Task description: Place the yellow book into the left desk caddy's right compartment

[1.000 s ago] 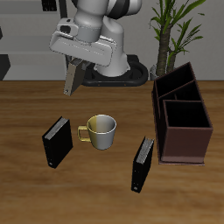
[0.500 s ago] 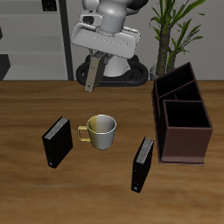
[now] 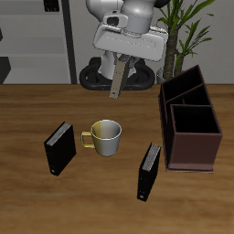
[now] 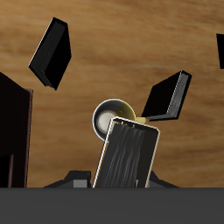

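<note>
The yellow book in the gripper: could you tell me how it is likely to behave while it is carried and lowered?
The yellow book hangs flat and unbent below the gripper, so it is probably stiff. It looks thin and small, so likely light. Held only at its upper end and tilted, it may swing or slip as it nears the left desk caddy.

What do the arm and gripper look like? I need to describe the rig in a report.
The arm is built of rounded, glossy white-grey segments with darker joints. The gripper hangs from a boxy white hand with a dark band along its underside, and has slim dark fingers. The base is a dark, round pedestal. No cables or markings are visible.
</note>
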You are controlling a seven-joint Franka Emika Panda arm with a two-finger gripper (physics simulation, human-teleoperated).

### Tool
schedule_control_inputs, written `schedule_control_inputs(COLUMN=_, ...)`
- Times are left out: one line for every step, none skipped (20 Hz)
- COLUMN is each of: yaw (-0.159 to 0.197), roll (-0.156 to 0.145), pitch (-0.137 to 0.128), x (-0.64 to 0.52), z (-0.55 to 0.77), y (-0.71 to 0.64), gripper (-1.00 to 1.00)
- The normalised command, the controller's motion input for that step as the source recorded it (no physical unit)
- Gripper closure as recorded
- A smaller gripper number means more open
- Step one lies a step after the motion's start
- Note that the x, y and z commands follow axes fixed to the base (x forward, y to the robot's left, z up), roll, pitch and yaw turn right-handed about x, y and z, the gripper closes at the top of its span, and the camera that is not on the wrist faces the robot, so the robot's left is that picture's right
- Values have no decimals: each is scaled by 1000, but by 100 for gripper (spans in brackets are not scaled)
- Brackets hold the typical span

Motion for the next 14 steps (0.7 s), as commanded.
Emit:
schedule_control_inputs(yaw=10, roll=0, pitch=-7, x=93, z=41, y=183, gripper=100)
schedule_control_inputs(yaw=-97, roll=36, pitch=33, x=351, z=54, y=631, gripper=100)
schedule_control_inputs(yaw=1, roll=36, pitch=2, x=235, z=57, y=516, gripper=100)
schedule_control_inputs(yaw=-33, roll=45, pitch=8, x=165, z=62, y=459, gripper=100)
schedule_control_inputs(yaw=-3, roll=31, pitch=11, x=164, z=78, y=470, gripper=100)
schedule_control_inputs(yaw=-20, roll=57, pitch=10, x=130, z=58, y=366, gripper=100)
schedule_control_inputs(yaw=12, roll=44, pitch=-10, x=118, z=102, y=656, gripper=100)
schedule_control_inputs(yaw=0, roll=0, pitch=0, x=-31, z=1, y=-65, gripper=100)
schedule_control_inputs(yaw=22, roll=112, pitch=-23, x=378, z=192, y=1061, gripper=100)
schedule_control_inputs(yaw=0, roll=0, pitch=0, x=-35, z=0, y=-74, gripper=100)
schedule_control_inputs(yaw=19, roll=50, pitch=1, x=152, z=89, y=501, gripper=100)
schedule_control_inputs(yaw=5, roll=31, pitch=-13, x=217, z=42, y=483, gripper=100)
schedule_control_inputs(yaw=-25, roll=8, pitch=20, x=95, z=-26, y=177, gripper=100)
schedule_control_inputs(yaw=4, roll=47, pitch=22, x=211, z=-54, y=627, gripper=100)
